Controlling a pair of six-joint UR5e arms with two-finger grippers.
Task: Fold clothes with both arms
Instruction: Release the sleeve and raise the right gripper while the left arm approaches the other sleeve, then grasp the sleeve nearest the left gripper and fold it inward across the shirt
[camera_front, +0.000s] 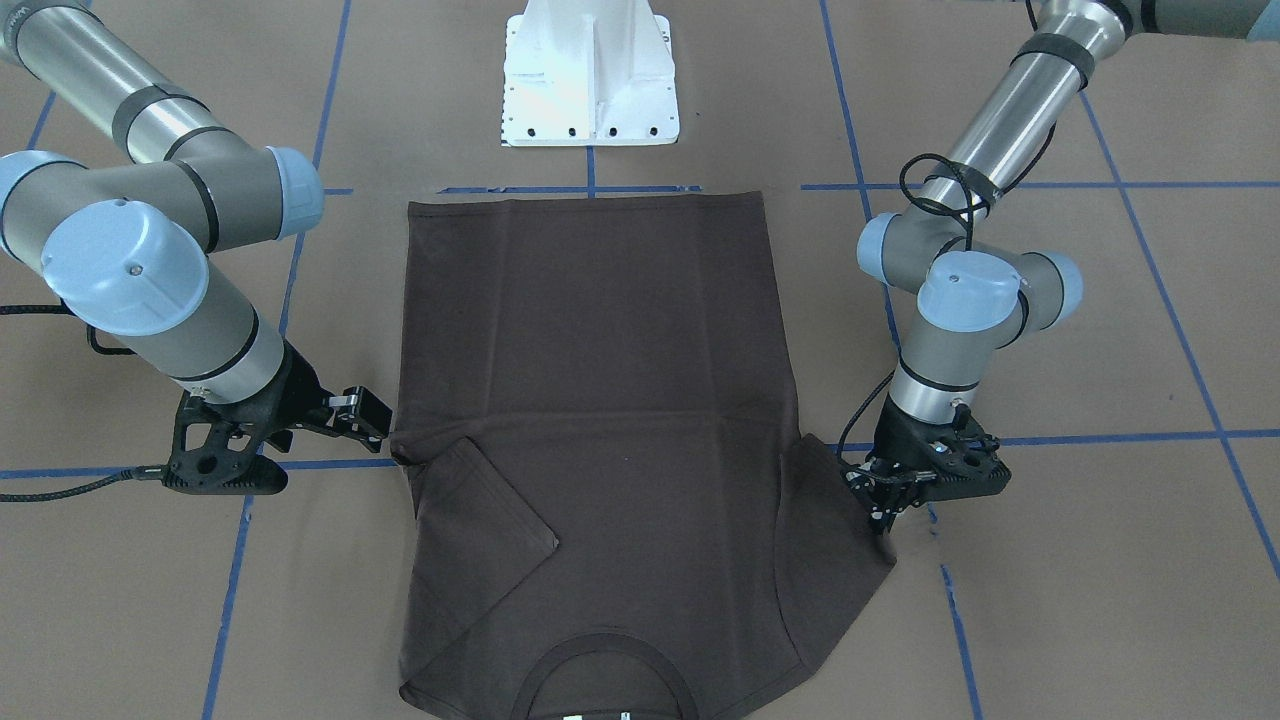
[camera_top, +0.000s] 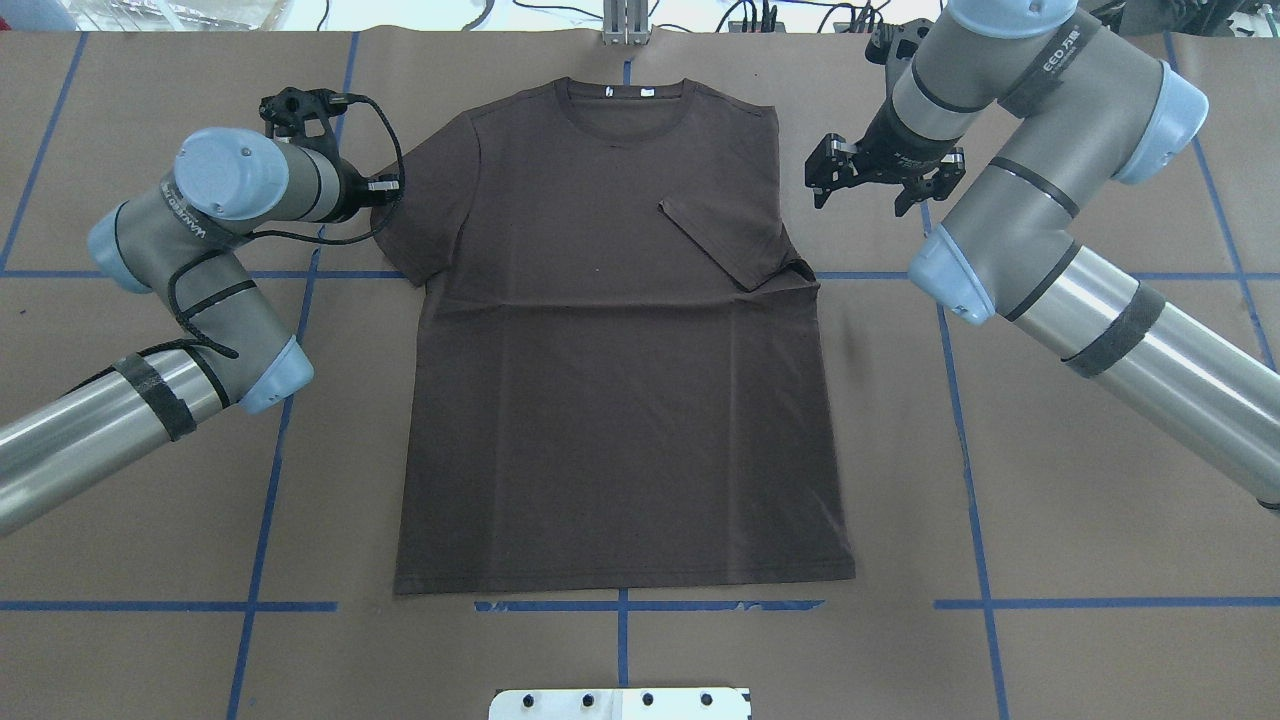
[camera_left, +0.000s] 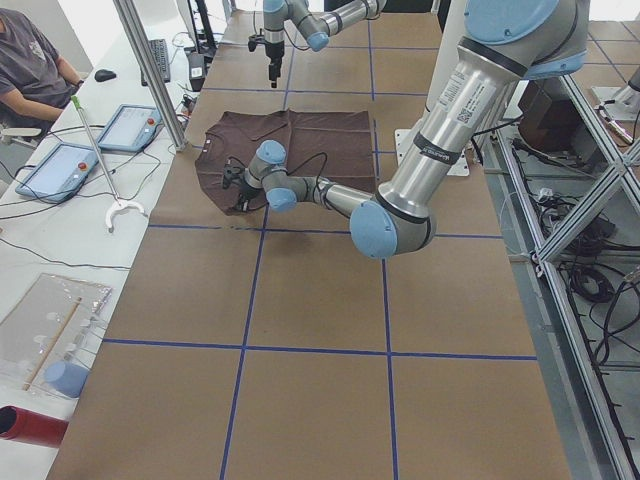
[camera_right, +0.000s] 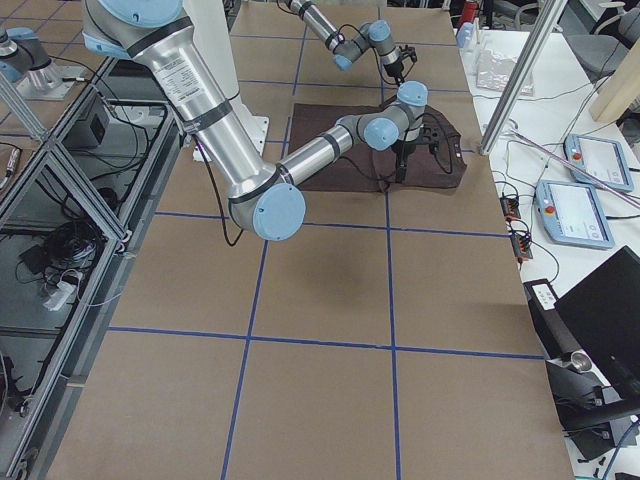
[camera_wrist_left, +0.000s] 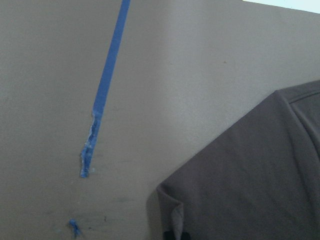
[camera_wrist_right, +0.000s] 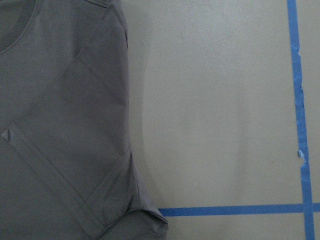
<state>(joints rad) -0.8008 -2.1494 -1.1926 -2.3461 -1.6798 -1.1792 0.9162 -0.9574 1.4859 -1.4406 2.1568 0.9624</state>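
Collar (camera_front: 600, 650) end of the brown T-shirt (camera_front: 600, 350) sits nearest, flat on the table (camera_front: 1080, 620), one sleeve (camera_front: 480, 510) folded in; left tool (camera_front: 882, 510) at the other sleeve's edge, lower right, can't tell its grip; right tool (camera_front: 370, 415) gaping wide, centre left.

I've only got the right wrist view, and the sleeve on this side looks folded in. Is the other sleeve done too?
Observer: No. The T-shirt's other sleeve lies spread flat on the table.
Operator: Where's the left claw?
Observer: The left claw is at that sleeve's outer hem; the left wrist view shows the corner curled up there.
Operator: Is my right claw carrying anything?
Observer: No, the right claw is open, clear of the cloth.
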